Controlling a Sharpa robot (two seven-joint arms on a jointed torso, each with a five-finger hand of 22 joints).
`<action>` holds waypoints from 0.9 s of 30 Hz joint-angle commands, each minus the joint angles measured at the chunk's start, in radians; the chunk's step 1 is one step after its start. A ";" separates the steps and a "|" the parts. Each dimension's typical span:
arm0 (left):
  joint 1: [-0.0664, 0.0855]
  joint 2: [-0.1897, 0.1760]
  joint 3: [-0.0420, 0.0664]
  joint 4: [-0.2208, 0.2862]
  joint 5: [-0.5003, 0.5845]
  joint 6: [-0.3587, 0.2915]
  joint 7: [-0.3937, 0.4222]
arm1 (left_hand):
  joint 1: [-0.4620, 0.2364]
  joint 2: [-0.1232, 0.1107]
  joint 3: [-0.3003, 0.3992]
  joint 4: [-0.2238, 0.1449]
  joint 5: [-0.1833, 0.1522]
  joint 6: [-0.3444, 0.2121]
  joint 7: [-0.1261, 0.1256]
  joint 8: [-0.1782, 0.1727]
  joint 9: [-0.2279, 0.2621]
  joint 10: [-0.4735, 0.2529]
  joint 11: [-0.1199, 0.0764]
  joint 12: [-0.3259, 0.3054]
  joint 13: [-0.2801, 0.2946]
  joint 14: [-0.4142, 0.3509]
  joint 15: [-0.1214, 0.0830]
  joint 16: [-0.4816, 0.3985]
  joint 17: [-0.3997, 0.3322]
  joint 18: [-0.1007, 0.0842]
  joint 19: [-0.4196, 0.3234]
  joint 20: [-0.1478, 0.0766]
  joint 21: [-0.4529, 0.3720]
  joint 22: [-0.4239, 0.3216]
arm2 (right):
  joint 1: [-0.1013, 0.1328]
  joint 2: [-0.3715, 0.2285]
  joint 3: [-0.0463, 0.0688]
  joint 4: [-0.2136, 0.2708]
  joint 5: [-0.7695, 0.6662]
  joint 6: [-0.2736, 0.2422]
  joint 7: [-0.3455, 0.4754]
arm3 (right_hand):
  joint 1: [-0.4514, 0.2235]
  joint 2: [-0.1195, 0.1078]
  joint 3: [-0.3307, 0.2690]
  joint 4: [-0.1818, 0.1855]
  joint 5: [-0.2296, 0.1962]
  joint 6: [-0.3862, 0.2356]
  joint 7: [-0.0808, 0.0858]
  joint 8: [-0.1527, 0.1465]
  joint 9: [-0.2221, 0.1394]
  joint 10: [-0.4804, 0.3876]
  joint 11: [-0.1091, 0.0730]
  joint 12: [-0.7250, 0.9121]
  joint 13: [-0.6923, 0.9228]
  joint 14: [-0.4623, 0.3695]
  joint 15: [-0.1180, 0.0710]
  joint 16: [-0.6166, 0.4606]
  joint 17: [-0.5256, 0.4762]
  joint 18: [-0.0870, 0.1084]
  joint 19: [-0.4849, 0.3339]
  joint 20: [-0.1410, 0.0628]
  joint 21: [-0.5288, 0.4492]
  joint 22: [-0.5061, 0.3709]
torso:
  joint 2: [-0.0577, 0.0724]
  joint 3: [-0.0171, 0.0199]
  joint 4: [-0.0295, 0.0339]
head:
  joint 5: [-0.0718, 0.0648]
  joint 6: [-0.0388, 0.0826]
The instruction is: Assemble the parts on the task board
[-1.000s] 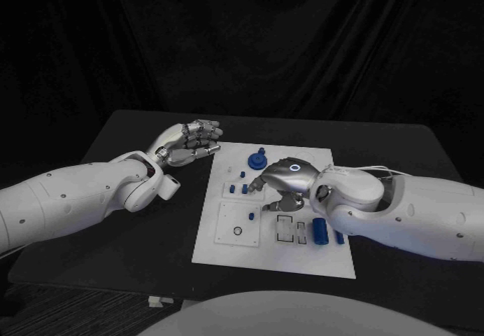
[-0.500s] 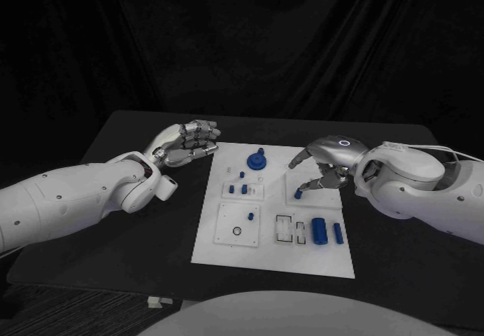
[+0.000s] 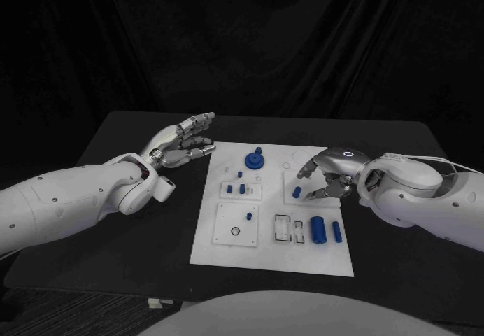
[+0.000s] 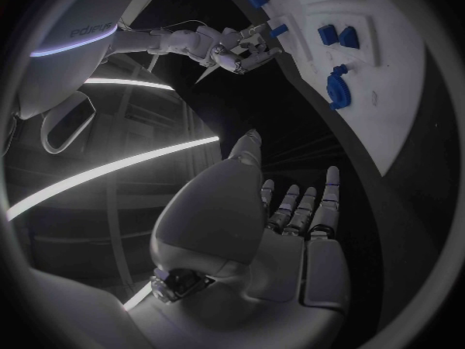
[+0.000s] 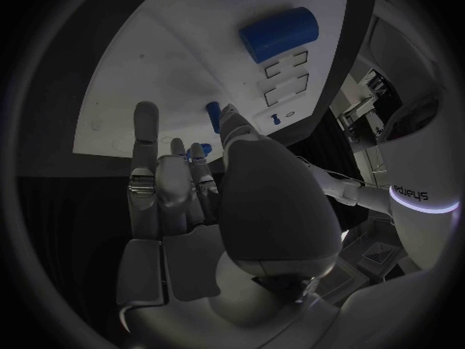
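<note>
From my seat at the controls, the white task board (image 3: 242, 248) sits in the middle of the black bench (image 3: 121, 231).

My left hand (image 3: 184, 145) hovers over the bench just off the board's far left corner. Its fingers are spread apart, and the left wrist view shows a bare palm with nothing in it.

My right hand (image 3: 324, 175) is over the right side of the board, partway up, fingers pointing down at it and parted. From the head view I can't tell if the fingertips (image 3: 299, 191) are touching the small blue peg (image 3: 298, 189) right under them. The right wrist view shows that peg (image 5: 213, 116) just past the fingertips with nothing clamped between them, so I'm calling that hand empty.

Parts on the board:
- A round blue knob (image 3: 256, 160) stands near the far edge.
- A pair of small blue pieces (image 3: 238, 188) sits in the left-middle area.
- A fat blue cylinder (image 3: 319, 231) lies beside a thinner blue bar (image 3: 337, 233) near the right edge, closer to me.
- A small dark ring (image 3: 236, 231) lies on the square plate at lower left, with two empty rectangular slots (image 3: 290, 229) between it and the cylinder.
</note>
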 commanded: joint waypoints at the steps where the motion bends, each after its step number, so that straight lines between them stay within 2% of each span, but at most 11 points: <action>1: -0.002 0.000 0.001 0.002 0.006 0.003 0.036 | -0.005 0.002 -0.004 -0.003 0.001 0.012 0.004 -0.008 0.000 -0.001 -0.004 -0.010 -0.001 -0.017 -0.005 -0.025 -0.013 -0.002 -0.013 0.001 -0.005 -0.010 | -0.008 0.007 0.001 -0.007 0.004 -0.003 0.007 | 0.001 0.010 0.008 0.000 -0.003 0.006 0.012 0.008 -0.002 0.016 -0.003 0.007 -0.003 0.003 0.004 0.006 0.001 0.015 0.002 0.007 -0.005 -0.001 | -0.001 0.0007 -0.0009 | 0.003 0.000; 2: -0.002 -0.001 0.001 0.002 0.006 0.005 0.037 | -0.006 0.002 -0.005 -0.003 0.002 0.013 0.005 -0.009 0.000 -0.001 -0.004 -0.016 -0.001 -0.022 -0.007 -0.033 -0.016 -0.002 -0.021 0.001 -0.007 -0.014 | -0.010 0.010 0.001 -0.010 0.004 -0.005 0.008 | 0.002 0.011 0.009 0.000 -0.003 0.007 0.013 0.008 -0.002 0.018 -0.003 0.007 -0.003 0.003 0.004 0.006 0.001 0.015 0.003 0.007 -0.005 -0.001 | -0.001 0.0010 -0.0008 | 0.003 0.000; 3: -0.002 -0.001 0.001 0.002 0.006 0.006 0.037 | -0.007 0.003 -0.007 -0.002 0.000 0.012 0.002 -0.021 -0.002 -0.005 -0.009 -0.043 -0.004 -0.039 -0.011 -0.061 -0.027 -0.006 -0.077 0.002 -0.016 -0.109 | -0.013 0.013 0.001 -0.013 0.004 -0.008 0.010 | 0.005 0.014 0.011 -0.002 0.002 0.009 0.016 0.008 -0.003 0.022 -0.004 0.007 -0.005 0.003 0.003 0.005 0.000 0.015 0.003 0.006 -0.005 -0.001 | -0.002 0.0008 -0.0012 | 0.003 0.000; 4: -0.003 -0.001 0.001 0.001 0.006 0.008 0.037 | -0.007 0.003 -0.008 -0.003 -0.001 0.010 0.000 -0.029 -0.002 -0.005 -0.011 -0.055 -0.005 -0.042 -0.012 -0.068 -0.029 -0.006 -0.094 0.002 -0.018 -0.140 | -0.015 0.016 0.001 -0.016 0.004 -0.012 0.012 | 0.013 0.019 0.015 -0.006 0.016 0.010 0.021 0.007 -0.005 0.029 -0.005 0.007 -0.007 0.003 0.002 0.005 0.000 0.016 0.004 0.006 -0.005 -0.002 | -0.002 0.0003 0.0001 | 0.003 0.000; 6: -0.003 -0.001 0.001 0.001 0.006 0.009 0.037 | -0.008 0.004 -0.009 -0.002 0.000 -0.003 -0.013 -0.067 -0.006 -0.009 -0.024 -0.096 -0.008 -0.054 -0.016 -0.092 -0.035 -0.004 -0.132 0.003 -0.021 -0.213 | -0.019 0.023 0.001 -0.022 0.004 -0.018 0.015 | 0.017 0.023 0.017 -0.010 0.027 0.009 0.026 0.004 -0.007 0.034 -0.006 0.006 -0.009 0.004 0.001 0.006 0.001 0.016 0.004 0.005 -0.005 -0.002 | -0.002 -0.0004 0.0025 | 0.000 0.000; 8: -0.003 -0.002 0.001 0.002 0.006 0.011 0.037 | -0.006 0.005 -0.009 0.000 -0.001 -0.030 -0.026 -0.122 -0.013 -0.012 -0.043 -0.148 -0.011 -0.066 -0.021 -0.114 -0.040 -0.001 -0.163 0.003 -0.027 -0.290 | -0.024 0.031 0.001 -0.030 0.004 -0.027 0.021 | 0.026 0.029 0.021 -0.017 0.053 0.003 0.033 -0.001 -0.012 0.042 -0.008 0.005 -0.012 0.005 -0.001 0.007 0.001 0.016 0.005 0.003 -0.005 -0.002 | -0.002 -0.0006 0.0036 | 0.000 0.000; 9: -0.003 -0.002 0.001 0.002 0.006 0.012 0.037 | -0.005 0.005 -0.009 0.001 0.000 -0.053 -0.040 -0.158 -0.017 -0.012 -0.053 -0.169 -0.013 -0.069 -0.020 -0.120 -0.041 0.005 -0.169 0.003 -0.026 -0.308 | -0.026 0.035 0.001 -0.033 0.004 -0.032 0.024 | 0.028 0.031 0.022 -0.021 0.058 0.000 0.035 -0.003 -0.014 0.045 -0.009 0.005 -0.013 0.005 -0.001 0.007 0.001 0.016 0.005 0.003 -0.005 -0.002 | -0.002 -0.0010 0.0034 | 0.001 0.000; 12: -0.004 -0.003 0.001 0.002 0.006 0.014 0.037 | -0.004 0.004 -0.008 0.003 0.001 -0.065 -0.053 -0.184 -0.020 -0.011 -0.062 -0.189 -0.014 -0.074 -0.021 -0.127 -0.044 0.012 -0.171 0.004 -0.026 -0.323 | -0.030 0.043 0.001 -0.040 0.004 -0.039 0.030 | 0.031 0.036 0.024 -0.026 0.065 0.004 0.043 -0.001 -0.015 0.054 -0.010 0.006 -0.013 0.005 -0.002 0.007 0.002 0.016 0.006 0.002 -0.004 -0.001 | -0.003 -0.0012 0.0009 | 0.003 0.000; 13: -0.004 -0.003 0.001 0.002 0.006 0.015 0.037 | -0.003 0.004 -0.007 0.004 0.000 -0.068 -0.059 -0.195 -0.021 -0.011 -0.073 -0.205 -0.016 -0.078 -0.024 -0.131 -0.046 0.015 -0.178 0.005 -0.028 -0.351 | -0.031 0.045 0.001 -0.041 0.004 -0.040 0.031 | 0.031 0.037 0.024 -0.027 0.066 0.006 0.045 0.000 -0.016 0.056 -0.011 0.007 -0.013 0.005 -0.003 0.008 0.003 0.016 0.006 0.002 -0.004 -0.001 | -0.003 -0.0011 0.0008 | 0.004 0.000; 21: -0.005 -0.002 0.001 0.001 0.006 0.016 0.037 | -0.003 0.004 -0.006 0.006 0.001 -0.053 -0.057 -0.206 -0.020 -0.008 -0.075 -0.216 -0.016 -0.080 -0.032 -0.133 -0.047 0.016 -0.205 0.007 -0.039 -0.452 | -0.035 0.062 0.001 -0.048 0.004 -0.046 0.044 | 0.029 0.062 0.029 -0.053 0.077 0.063 0.055 0.022 -0.010 0.122 -0.025 0.018 -0.011 0.010 -0.014 0.012 0.009 0.017 0.009 -0.007 -0.003 0.001 | -0.002 -0.0013 0.0026 | 0.002 0.000; 27: -0.005 -0.001 0.001 0.000 0.006 0.023 0.034 | -0.002 0.006 -0.005 0.004 0.003 -0.041 -0.045 -0.207 -0.019 -0.007 -0.068 -0.215 -0.015 -0.080 -0.026 -0.133 -0.047 0.014 -0.205 0.009 -0.037 -0.456 | -0.038 0.068 0.001 -0.053 0.004 -0.044 0.047 | 0.045 0.079 0.057 -0.075 0.135 0.138 0.045 0.048 0.007 0.190 -0.035 0.018 -0.011 0.016 -0.023 0.015 0.015 0.017 0.014 -0.016 -0.001 0.007 | -0.002 -0.0015 0.0037 | 0.000 0.000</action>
